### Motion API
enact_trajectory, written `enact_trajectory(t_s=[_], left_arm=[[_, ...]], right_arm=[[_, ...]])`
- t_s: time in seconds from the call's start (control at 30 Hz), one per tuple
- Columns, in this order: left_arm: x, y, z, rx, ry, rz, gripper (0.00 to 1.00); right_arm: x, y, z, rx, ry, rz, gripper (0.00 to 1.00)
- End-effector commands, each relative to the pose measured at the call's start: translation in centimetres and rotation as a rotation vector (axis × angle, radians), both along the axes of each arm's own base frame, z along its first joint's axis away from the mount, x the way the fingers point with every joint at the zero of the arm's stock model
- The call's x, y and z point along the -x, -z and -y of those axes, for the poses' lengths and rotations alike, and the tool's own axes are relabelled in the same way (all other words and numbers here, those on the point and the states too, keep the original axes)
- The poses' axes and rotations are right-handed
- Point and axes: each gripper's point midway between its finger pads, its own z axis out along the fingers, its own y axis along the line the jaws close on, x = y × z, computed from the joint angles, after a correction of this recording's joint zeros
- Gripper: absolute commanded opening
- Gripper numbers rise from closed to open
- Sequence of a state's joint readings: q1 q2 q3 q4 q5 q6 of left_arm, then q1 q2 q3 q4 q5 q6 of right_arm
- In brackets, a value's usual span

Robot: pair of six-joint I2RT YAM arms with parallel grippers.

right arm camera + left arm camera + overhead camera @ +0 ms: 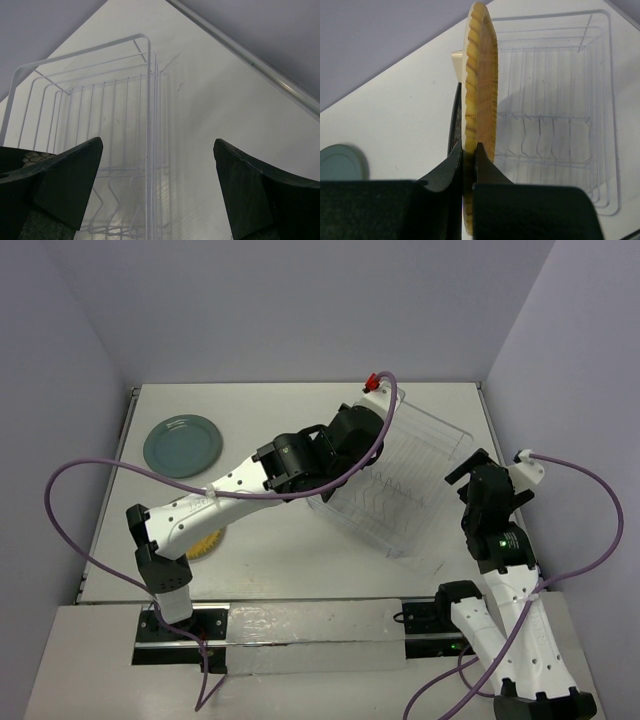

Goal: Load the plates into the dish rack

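My left claw (468, 150) grips a woven bamboo plate (482, 75) on edge over one side of the dish rack (555, 135); my right claw (157, 145) gapes empty beside it. Next I should line the plate up with a slot and lower it in.

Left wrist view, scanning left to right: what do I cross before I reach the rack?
teal-grey plate, flat on the table at the lower left edge → woven bamboo plate, standing on edge and pinched between the left fingers → dish rack, filling the right side.
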State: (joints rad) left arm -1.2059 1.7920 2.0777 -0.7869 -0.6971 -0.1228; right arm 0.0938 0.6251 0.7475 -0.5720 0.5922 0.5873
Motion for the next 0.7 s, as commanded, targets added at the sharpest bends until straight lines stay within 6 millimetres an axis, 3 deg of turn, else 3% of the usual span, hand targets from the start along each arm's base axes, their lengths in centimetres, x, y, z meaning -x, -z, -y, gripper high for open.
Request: enact_trajectory(t_s=[0.0,0.27,0.67], left_arm=[[-0.6,-4.3,-0.5,0.089,-0.057,0.082,0.00],[0.2,-1.1,2.1,0.010,0.081,0.014,0.00],[-1.4,2.6,2.0,-0.042,0.071,-0.037,0.00]], right_arm=[[0.3,-1.4,0.9,0.003,0.054,0.039,0.99],[0.3,-1.2,0.7,0.006,0.043,0.031,0.99],[0.1,-0.9,0.7,0.010,0.038,0.016,0.99]])
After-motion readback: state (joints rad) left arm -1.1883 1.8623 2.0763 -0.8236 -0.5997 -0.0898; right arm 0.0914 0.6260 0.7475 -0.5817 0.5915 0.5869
